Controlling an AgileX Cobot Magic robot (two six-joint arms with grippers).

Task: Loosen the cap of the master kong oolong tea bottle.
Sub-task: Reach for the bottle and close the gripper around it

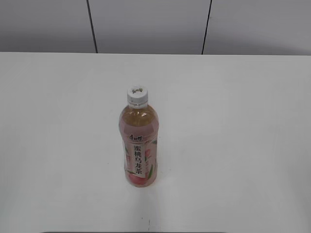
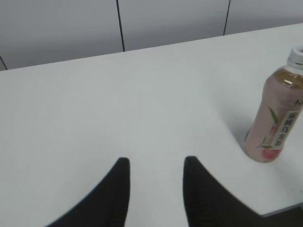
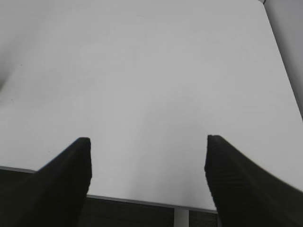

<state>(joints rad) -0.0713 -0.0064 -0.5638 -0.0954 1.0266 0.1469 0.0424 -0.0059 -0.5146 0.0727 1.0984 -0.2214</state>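
Left end effector [image 2: 154,163] parted, right end effector [image 3: 147,142] wider

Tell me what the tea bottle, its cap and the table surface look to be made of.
The bottle looks like clear, glossy plastic: the amber tea shows through above a pink printed label, likely a thin film wrap. The cap appears to be opaque white plastic with a ribbed side and a small dark print on top. The table is white, smooth and matte, probably laminate, though that cannot be told for sure.
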